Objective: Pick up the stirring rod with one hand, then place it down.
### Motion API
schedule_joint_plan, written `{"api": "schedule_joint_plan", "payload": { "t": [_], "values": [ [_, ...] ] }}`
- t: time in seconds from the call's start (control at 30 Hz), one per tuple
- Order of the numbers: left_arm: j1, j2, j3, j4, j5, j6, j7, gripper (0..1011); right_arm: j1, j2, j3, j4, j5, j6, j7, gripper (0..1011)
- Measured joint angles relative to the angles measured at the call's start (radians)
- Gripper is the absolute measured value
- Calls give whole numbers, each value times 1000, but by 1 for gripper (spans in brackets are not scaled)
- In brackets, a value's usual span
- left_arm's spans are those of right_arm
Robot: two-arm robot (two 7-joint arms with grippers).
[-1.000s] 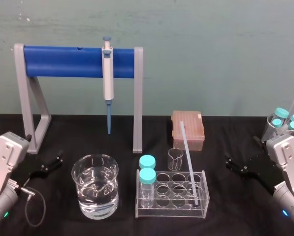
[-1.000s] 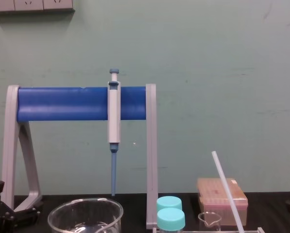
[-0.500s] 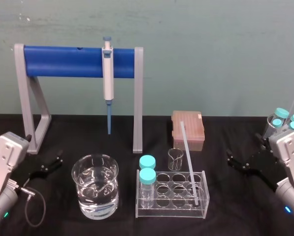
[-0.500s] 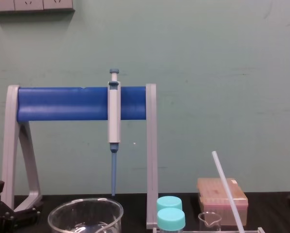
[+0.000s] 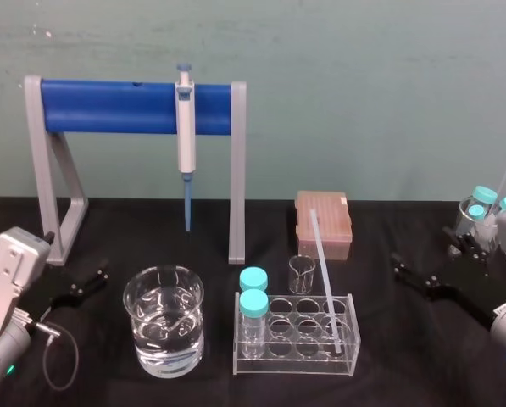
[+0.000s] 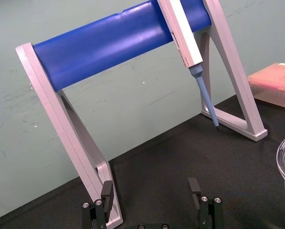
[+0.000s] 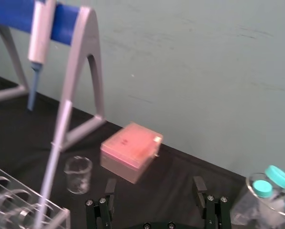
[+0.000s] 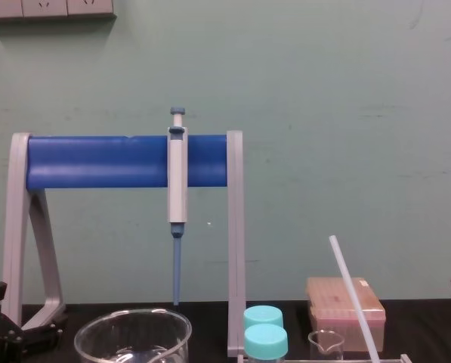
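Black counter (image 5: pixel 388 339) | right of rack (image 5: pixel 297 370), my right tool (image 7: pixel 154 188) has shifted slightly, wide, empty | stirring rod (image 5: pixel 320 254) leans in rack, ungrasped; approach just starting, I judge | left tool (image 6: pixel 149 186) parked wide, left of rack.

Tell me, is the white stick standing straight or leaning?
Leaning: the stirring rod stands in the clear rack, its top tilted toward the pink box.

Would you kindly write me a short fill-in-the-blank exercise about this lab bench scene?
1. The stirring rod leans with its lower end in the clear test-tube ____.
2. The pipette hangs on the stand, from its ____ bar.
3. The right gripper, like the parked left gripper, is ____ and holds nothing.
Missing words: rack; blue; open.
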Motion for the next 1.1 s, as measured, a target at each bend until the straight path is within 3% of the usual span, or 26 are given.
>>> {"api": "schedule_joint_plan", "payload": {
  "t": [0.17,0.43,0.8,0.9,1.1],
  "values": [
    [0,0,0,0,0,0,0,1005,-18,-22,27,-42,61,24,43,1003],
    [0,0,0,0,0,0,0,1005,-30,-54,31,-85,93,62,84,1003],
    [0,0,0,0,0,0,0,1005,14,-117,-7,-64,78,115,123,1003],
    [0,0,0,0,0,0,0,1005,48,-140,-20,-42,66,160,126,1003],
    [0,0,0,0,0,0,0,1005,96,-150,-36,-34,49,241,141,1003]
  ]
}}
